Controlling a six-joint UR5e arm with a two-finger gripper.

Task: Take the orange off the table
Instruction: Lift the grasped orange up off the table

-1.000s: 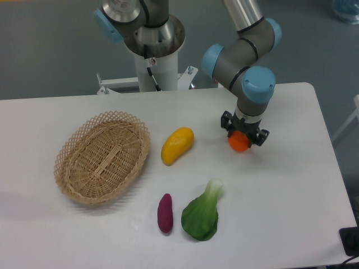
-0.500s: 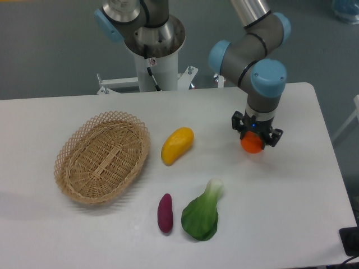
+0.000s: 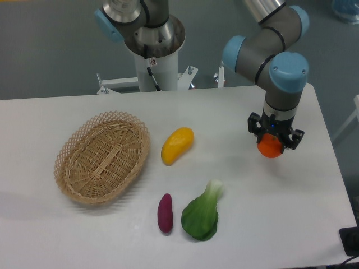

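One orange (image 3: 270,147) sits clamped in the gripper (image 3: 272,138), jaws closed on its sides, over the right part of the white surface (image 3: 252,196); likely lifted, contact hard to judge. Yellow fruit (image 3: 177,145) mid-surface, wicker basket (image 3: 102,157) left, purple tuber (image 3: 165,212) and bok choy (image 3: 202,213) near edge.

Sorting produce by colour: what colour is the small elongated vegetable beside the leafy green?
Deep purple, shown in the fixed camera view.

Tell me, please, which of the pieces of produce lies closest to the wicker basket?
The yellow fruit, just right of the basket. The purple sweet potato and the green bok choy lie nearer the front edge, and the orange is in the gripper.
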